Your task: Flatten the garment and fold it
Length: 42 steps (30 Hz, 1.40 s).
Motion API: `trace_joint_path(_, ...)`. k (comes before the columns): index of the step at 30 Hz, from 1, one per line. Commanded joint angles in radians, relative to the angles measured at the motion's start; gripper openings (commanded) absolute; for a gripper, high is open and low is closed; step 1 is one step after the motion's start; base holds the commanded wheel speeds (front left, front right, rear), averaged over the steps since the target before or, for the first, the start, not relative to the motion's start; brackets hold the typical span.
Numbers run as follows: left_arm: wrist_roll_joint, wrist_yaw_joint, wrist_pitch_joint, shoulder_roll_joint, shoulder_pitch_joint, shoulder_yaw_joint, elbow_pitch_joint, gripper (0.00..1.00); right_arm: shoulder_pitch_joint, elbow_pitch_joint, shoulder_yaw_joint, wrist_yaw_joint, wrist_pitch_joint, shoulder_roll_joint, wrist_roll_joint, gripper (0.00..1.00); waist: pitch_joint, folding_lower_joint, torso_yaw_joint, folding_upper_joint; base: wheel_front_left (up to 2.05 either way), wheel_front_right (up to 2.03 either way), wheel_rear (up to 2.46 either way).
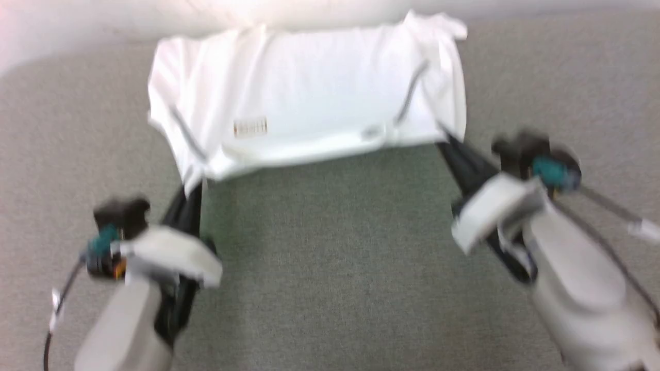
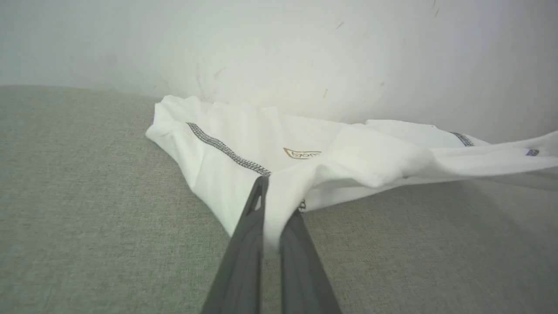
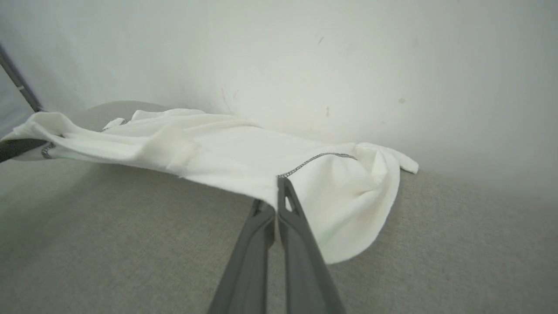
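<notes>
The white garment [image 1: 309, 98] is stretched wide at the far side of the grey surface, its near edge lifted off it. My left gripper [image 1: 195, 181] is shut on the garment's near left corner, and in the left wrist view the cloth [image 2: 244, 144] is pinched between the dark fingers [image 2: 257, 205] beside a zigzag seam. My right gripper [image 1: 444, 138] is shut on the near right corner. In the right wrist view the garment [image 3: 226, 152] hangs from the fingertips [image 3: 284, 192], a loose flap drooping to the right.
A grey fabric-covered surface [image 1: 330, 268] runs under both arms. A pale wall [image 2: 305, 52] rises just behind the garment. A thin dark pole [image 3: 17, 83] stands at the left of the right wrist view.
</notes>
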Motion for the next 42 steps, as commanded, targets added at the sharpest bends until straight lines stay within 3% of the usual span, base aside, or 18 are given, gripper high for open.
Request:
trace_joint_path(1,0.001,0.049,0.017,0.035,0.095,0.016,-0.073,0.0,0.091,-0.074,-0.045,-0.01,0.025,-0.034,-0.022,0.0,-0.107,0.0004,-0.013,0.0,0.0,0.0,0.0)
trace_joint_path(4,0.001,0.112,0.073,0.061,0.233,0.014,-0.226,0.0,0.251,-0.236,-0.123,-0.01,0.092,-0.044,-0.058,0.0,-0.137,0.0004,-0.012,0.0,0.0,0.0,0.0)
trace_joint_path(10,0.024,0.226,0.199,0.118,0.453,-0.012,-0.5,0.0,0.556,-0.554,-0.261,-0.01,0.273,0.003,-0.133,0.0,-0.166,0.0004,-0.003,0.0,0.0,0.0,0.0)
trace_joint_path(18,0.018,0.307,0.313,0.143,0.635,-0.052,-0.679,0.0,0.826,-0.775,-0.343,-0.01,0.459,0.072,-0.181,0.0,-0.163,0.0004,0.005,0.0,0.0,0.0,0.0)
trace_joint_path(28,-0.025,0.302,0.387,0.14,0.735,-0.114,-0.622,0.0,0.998,-0.755,-0.337,-0.01,0.626,0.087,-0.155,0.0,-0.164,0.0004,0.018,0.0,0.0,0.0,0.0)
trace_joint_path(36,-0.08,0.243,0.411,0.097,0.719,-0.154,-0.499,0.0,1.019,-0.7,-0.318,-0.01,0.74,0.091,-0.137,0.0,-0.17,0.0004,0.023,0.0,0.0,0.0,0.0)
trace_joint_path(38,-0.093,0.219,0.404,0.084,0.703,-0.159,-0.478,0.0,1.007,-0.698,-0.302,-0.01,0.731,0.093,-0.134,0.89,-0.172,0.0004,0.024,0.0,0.0,0.0,0.0)
trace_joint_path(39,-0.096,0.212,0.396,0.077,0.693,-0.158,-0.472,0.61,0.998,-0.704,-0.298,-0.01,0.715,0.092,-0.133,1.0,-0.172,0.0004,0.026,0.0,0.0,0.0,0.0)
trace_joint_path(40,-0.097,0.207,0.386,0.071,0.684,-0.156,-0.468,1.0,0.988,-0.713,-0.293,-0.01,0.692,0.092,-0.131,1.0,-0.173,0.0004,0.027,0.0,0.0,0.0,0.0)
trace_joint_path(42,-0.095,0.203,0.36,0.063,0.667,-0.146,-0.47,1.0,0.972,-0.74,-0.288,-0.01,0.635,0.09,-0.129,1.0,-0.175,0.0004,0.027,0.0,0.0,0.0,0.0)
